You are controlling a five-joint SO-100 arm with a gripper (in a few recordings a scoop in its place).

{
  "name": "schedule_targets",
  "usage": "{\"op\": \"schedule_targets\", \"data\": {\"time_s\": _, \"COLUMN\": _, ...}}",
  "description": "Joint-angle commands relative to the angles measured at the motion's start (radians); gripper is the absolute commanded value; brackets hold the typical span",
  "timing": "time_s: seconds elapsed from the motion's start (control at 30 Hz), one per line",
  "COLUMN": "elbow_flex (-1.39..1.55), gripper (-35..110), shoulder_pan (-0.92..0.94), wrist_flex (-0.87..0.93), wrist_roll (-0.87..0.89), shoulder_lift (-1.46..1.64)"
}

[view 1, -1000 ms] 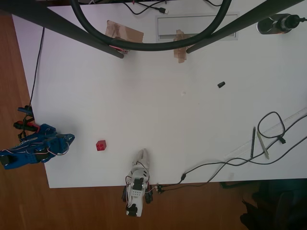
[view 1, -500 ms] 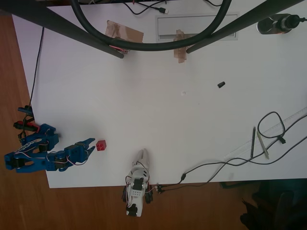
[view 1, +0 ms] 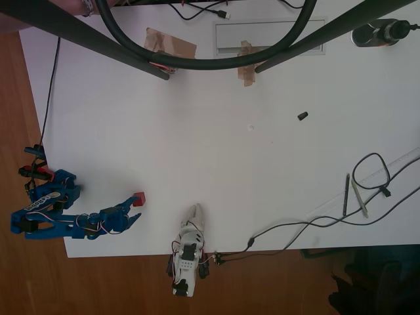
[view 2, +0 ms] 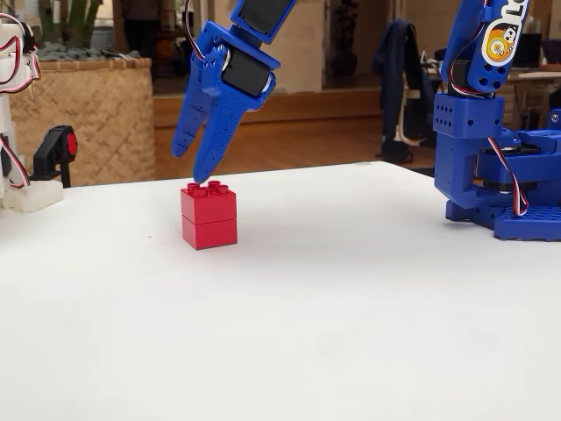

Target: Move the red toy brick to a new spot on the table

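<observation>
Table point(view 1: 216, 164): white top spanning overhead frame. Gripper point(view 2: 200, 158): blue, upper left of fixed view, tips just above brick's studs; fingers point(view 1: 133, 217) parted in overhead view, clamped on nothing. Red toy brick point(view 2: 209, 215): lower left of overhead frame, near table edge. Judged light, rigid, slick plastic; best pinched across flat opposite side walls, below studs.

bare table point(view 1: 216, 157) around red toy brick point(view 1: 138, 198)
</observation>
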Motion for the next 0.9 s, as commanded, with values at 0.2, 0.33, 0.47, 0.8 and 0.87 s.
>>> {"op": "schedule_targets", "data": {"time_s": 0.2, "elbow_flex": 0.078, "gripper": 31, "shoulder_pan": -0.005, "wrist_flex": -0.051, "wrist_roll": 0.032, "shoulder_lift": 0.057}}
{"op": "schedule_targets", "data": {"time_s": 0.33, "elbow_flex": 0.147, "gripper": 30, "shoulder_pan": -0.011, "wrist_flex": -0.146, "wrist_roll": 0.075, "shoulder_lift": 0.049}}
{"op": "schedule_targets", "data": {"time_s": 0.47, "elbow_flex": 0.187, "gripper": 24, "shoulder_pan": -0.035, "wrist_flex": -0.225, "wrist_roll": 0.167, "shoulder_lift": 0.021}}
{"op": "schedule_targets", "data": {"time_s": 0.8, "elbow_flex": 0.118, "gripper": 0, "shoulder_pan": -0.012, "wrist_flex": -0.193, "wrist_roll": 0.252, "shoulder_lift": 0.038}}
{"op": "schedule_targets", "data": {"time_s": 0.87, "elbow_flex": -0.032, "gripper": 0, "shoulder_pan": 0.029, "wrist_flex": -0.028, "wrist_roll": 0.298, "shoulder_lift": 0.052}}
